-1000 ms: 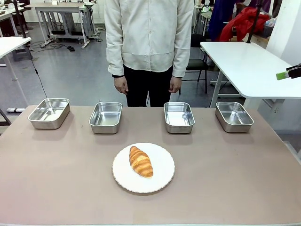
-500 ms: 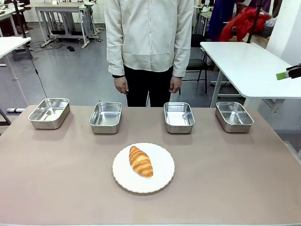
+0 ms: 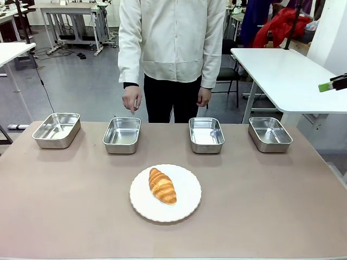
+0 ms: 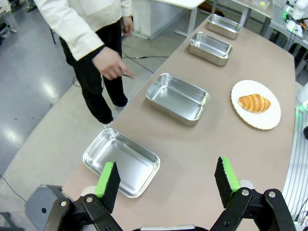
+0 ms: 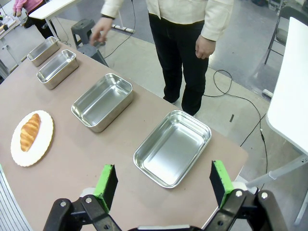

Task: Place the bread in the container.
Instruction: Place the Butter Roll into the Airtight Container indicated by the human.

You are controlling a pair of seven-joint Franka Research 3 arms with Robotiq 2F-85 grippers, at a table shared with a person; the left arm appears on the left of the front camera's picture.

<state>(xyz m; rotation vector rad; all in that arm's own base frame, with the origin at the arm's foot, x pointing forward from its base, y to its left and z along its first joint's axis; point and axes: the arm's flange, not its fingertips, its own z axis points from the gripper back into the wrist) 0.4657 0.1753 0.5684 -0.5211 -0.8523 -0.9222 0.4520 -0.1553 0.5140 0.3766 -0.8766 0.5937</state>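
Up comes the person's hand (image 3: 132, 99) from hip level, one finger now pointing down just past the far rim of the container (image 3: 121, 148), second steel pan from the robot's left; the croissant (image 3: 162, 186) hasn't budged, lying slantwise on the white plate (image 3: 187, 206) mid-way along the table (image 3: 271, 206), nearer the robot than the pan row; the container sits empty, and so do the three other pans (image 3: 206, 148) in line (four alike, set apart); left gripper (image 4: 166, 166) hangs above the leftmost pan, jaws spread wide, gripping nothing; right gripper (image 5: 163, 168) is equally wide and empty over the rightmost.
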